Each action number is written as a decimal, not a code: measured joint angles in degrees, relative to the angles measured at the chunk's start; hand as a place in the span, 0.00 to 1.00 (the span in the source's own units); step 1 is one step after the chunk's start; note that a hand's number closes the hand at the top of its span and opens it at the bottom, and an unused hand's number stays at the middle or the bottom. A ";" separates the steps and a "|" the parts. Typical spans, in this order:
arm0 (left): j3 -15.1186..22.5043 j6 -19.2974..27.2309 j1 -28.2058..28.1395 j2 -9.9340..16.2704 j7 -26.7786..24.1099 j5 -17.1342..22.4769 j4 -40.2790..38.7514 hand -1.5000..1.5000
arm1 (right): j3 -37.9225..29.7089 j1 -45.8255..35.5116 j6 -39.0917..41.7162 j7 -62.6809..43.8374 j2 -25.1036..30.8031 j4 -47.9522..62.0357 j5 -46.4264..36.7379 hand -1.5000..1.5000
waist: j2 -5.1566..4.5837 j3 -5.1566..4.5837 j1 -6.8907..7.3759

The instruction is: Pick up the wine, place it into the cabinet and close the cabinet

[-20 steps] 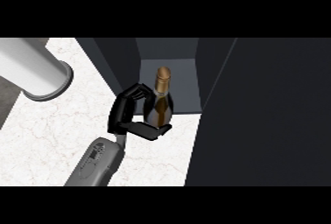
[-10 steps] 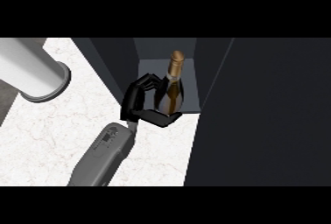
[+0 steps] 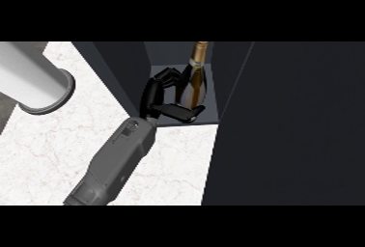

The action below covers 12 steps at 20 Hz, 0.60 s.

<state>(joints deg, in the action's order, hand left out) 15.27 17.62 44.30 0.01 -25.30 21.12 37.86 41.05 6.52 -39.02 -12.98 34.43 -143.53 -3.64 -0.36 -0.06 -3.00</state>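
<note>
Inside cabinet (image 3: 128, 72) opening: wine bottle (image 3: 192, 82), upright, neck up, at the compartment floor or just above, can't tell which. Held by one hand (image 3: 162, 99), prob. left, fingers curled round bottle body, thumb across lower front. Grey cylinder (image 3: 32, 79) on marble counter (image 3: 64, 144), well apart. Pick-up done, placing nearly done; left: move bottle further in, set down, release, withdraw, shut dark door (image 3: 285, 125).

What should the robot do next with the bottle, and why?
Probably move it further into the cabinet, then set it down and let go. The hand is curled round the wine bottle, and the bottle stands upright inside the open cabinet, between its dark walls. Whether its base rests on the cabinet floor is hidden, so the hand should open slowly.
</note>
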 measured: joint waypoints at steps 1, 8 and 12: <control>0.21 0.42 1.39 0.00 -0.01 0.15 -1.63 1.00 | -0.44 0.06 0.22 0.44 0.05 0.04 0.16 0.00 | -0.07 0.01 -0.21; 0.48 3.35 8.47 -0.01 1.06 0.67 -11.99 1.00 | -0.07 0.56 0.89 1.74 0.06 0.13 0.82 0.00 | -0.33 0.00 -1.21; -1.46 3.77 10.63 0.00 -0.07 2.87 -16.12 1.00 | -0.52 1.71 1.85 3.36 0.66 0.18 1.26 0.00 | -0.57 0.02 -1.88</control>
<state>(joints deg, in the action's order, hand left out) 13.81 21.39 54.93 0.01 -25.38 23.99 21.74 40.53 8.23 -37.16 -9.62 35.09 -143.35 -2.38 -0.93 -0.04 -4.89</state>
